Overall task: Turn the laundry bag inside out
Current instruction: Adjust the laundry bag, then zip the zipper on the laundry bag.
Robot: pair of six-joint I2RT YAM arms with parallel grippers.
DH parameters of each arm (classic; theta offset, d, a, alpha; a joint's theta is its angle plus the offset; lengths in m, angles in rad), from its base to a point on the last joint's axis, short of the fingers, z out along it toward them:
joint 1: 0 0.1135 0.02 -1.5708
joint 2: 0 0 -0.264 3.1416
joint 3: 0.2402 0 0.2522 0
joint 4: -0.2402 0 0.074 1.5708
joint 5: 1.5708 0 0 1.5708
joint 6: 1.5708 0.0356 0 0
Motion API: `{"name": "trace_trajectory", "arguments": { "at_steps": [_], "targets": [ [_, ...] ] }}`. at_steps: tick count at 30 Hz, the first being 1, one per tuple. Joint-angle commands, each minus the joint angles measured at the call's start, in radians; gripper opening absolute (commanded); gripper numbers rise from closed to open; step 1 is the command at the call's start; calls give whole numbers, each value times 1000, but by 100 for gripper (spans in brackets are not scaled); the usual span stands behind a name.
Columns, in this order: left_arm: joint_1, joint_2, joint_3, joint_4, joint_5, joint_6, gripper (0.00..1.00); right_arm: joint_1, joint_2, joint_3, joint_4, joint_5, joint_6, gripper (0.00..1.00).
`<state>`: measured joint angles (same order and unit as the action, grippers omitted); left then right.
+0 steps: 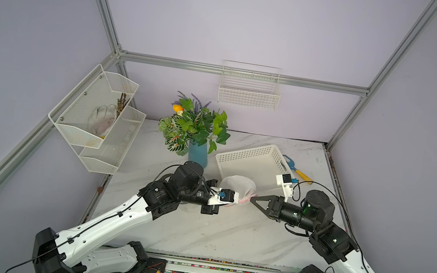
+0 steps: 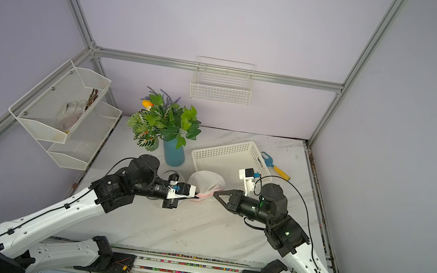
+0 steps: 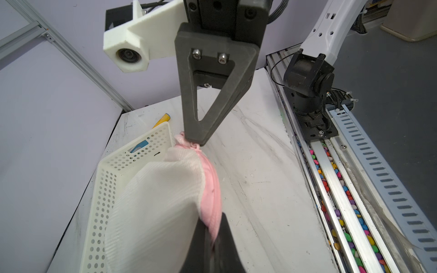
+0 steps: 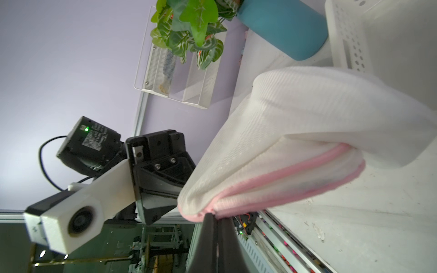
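The laundry bag (image 1: pixel 237 186) (image 2: pixel 206 181) is white mesh with a pink rim (image 3: pixel 210 184) (image 4: pixel 283 175). It hangs high above the marble table, stretched between my two grippers in front of the white basket. My left gripper (image 3: pixel 214 227) (image 1: pixel 239 202) is shut on the pink rim at the bag's left end. My right gripper (image 4: pixel 216 216) (image 1: pixel 252 198) (image 2: pixel 215 194) is shut on a bunched bit of the same rim at the right end, seen also in the left wrist view, right gripper (image 3: pixel 194 139). The white body (image 3: pixel 153 201) (image 4: pixel 295 123) bulges back towards the basket.
A perforated white basket (image 1: pixel 252 155) sits right behind the bag. A blue vase of plants (image 1: pixel 197 154) stands to its left, a blue and yellow trowel (image 1: pixel 296 170) to its right. A mesh shelf (image 1: pixel 95 124) hangs on the left wall, a wire basket (image 1: pixel 248 94) on the rear wall.
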<state>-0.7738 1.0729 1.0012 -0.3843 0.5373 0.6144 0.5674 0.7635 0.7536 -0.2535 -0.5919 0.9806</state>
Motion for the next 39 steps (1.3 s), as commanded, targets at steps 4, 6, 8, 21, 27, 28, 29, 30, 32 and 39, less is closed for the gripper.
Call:
{"name": "trace_trajectory", "arguments": {
  "at_steps": [4,6,8,21,27,28,29,30,32,39],
  "targets": [
    [-4,-22,9,-11,-10,-31,0,-8,-28,4,-42,65,-44,0],
    [-5,-35,-2,-19,-8,-60,0,-14,-41,7,-89,97,-64,0],
    [-5,-54,-19,-20,4,-93,0,-22,-55,6,-144,136,-86,0],
    [-6,-143,-201,69,107,-343,0,-89,-128,-85,-272,215,-48,0],
    [-20,-91,-211,98,112,-380,23,-89,-76,-88,-213,119,-66,0],
    [-22,-82,-212,98,99,-383,35,-89,-70,-84,-217,107,-77,0],
    [-22,-75,-213,97,79,-389,46,-87,-65,-78,-220,91,-89,0],
    [-24,-70,-212,98,58,-393,55,-87,-59,-71,-229,77,-103,0],
    [-26,-65,-201,97,19,-398,66,-86,-51,-50,-257,56,-134,0],
    [-97,48,-73,113,28,-401,78,-61,3,-16,-242,23,-175,0]
  ]
}}
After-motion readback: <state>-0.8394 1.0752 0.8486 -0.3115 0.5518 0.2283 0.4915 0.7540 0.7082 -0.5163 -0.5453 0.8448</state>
